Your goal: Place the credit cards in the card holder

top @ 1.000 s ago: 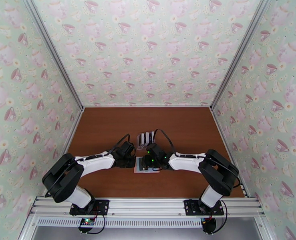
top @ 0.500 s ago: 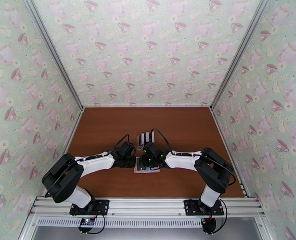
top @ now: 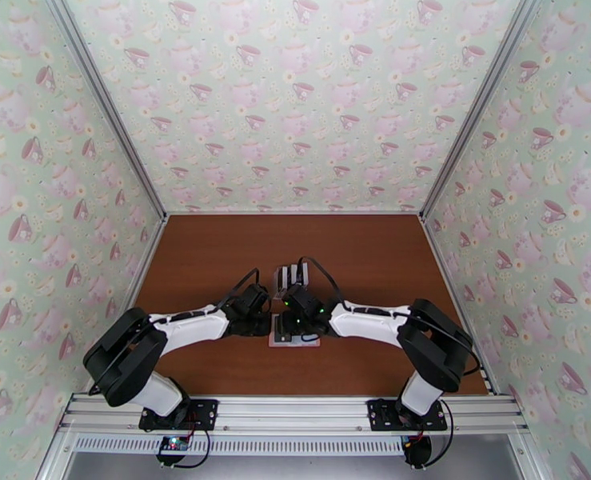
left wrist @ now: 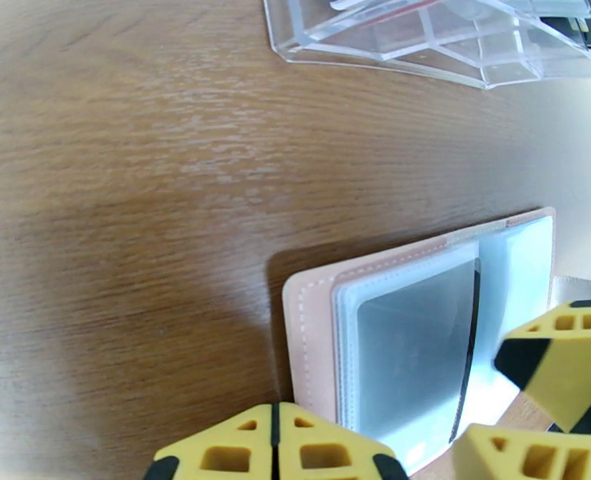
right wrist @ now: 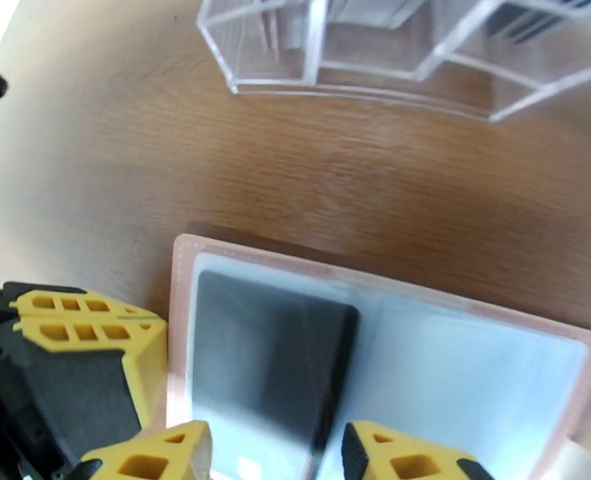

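The pink card holder (right wrist: pixel 391 291) lies open on the table, its pale pockets facing up. A black credit card (right wrist: pixel 271 354) sits in its left pocket. My right gripper (right wrist: pixel 275 454) hangs over the holder's near edge, open, with a fingertip on either side of that card's near end. My left gripper (left wrist: pixel 273 450) is shut, its yellow fingertips together at the holder's (left wrist: pixel 315 314) left edge. From above, both grippers (top: pixel 265 324) (top: pixel 293 322) meet over the holder (top: pixel 283 339). More credit cards (right wrist: pixel 527 18) stand in the clear rack.
The clear plastic slotted rack (top: pixel 291 275) stands just beyond the card holder, close to both wrists. Brown table (top: pixel 215 258) stretches to the left, right and back. Patterned walls enclose the table on three sides.
The right gripper's jaws have spread wider, and its wrist has shifted slightly left and farther over the card holder. The left arm has stayed put.
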